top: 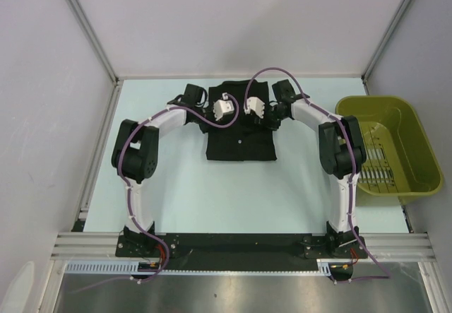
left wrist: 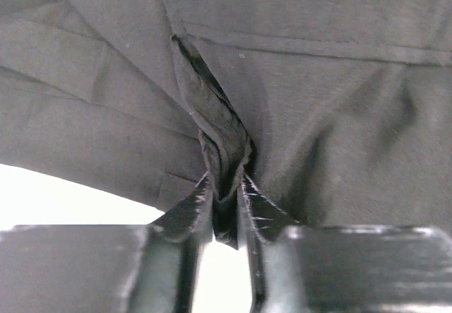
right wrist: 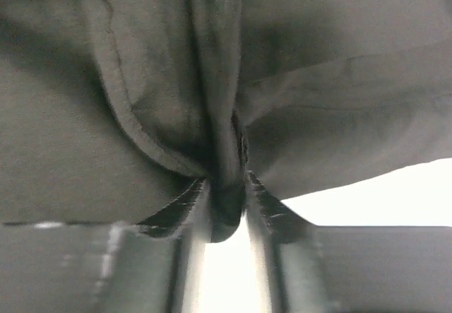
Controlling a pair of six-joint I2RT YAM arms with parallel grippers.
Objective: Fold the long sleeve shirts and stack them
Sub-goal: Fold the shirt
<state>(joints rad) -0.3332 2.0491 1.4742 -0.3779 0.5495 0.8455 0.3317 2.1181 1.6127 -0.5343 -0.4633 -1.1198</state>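
Note:
A black long sleeve shirt lies in a rough rectangle at the far middle of the table. My left gripper is over its far left part, shut on a pinched fold of the black fabric. My right gripper is over its far right part, shut on another bunched fold of the fabric. Both wrist views are filled with dark cloth, with the pale table showing below. I cannot tell whether one shirt or a stack lies here.
An olive-green plastic basket stands at the right edge of the table, beside my right arm. White walls with metal posts close the table on the left, far and right sides.

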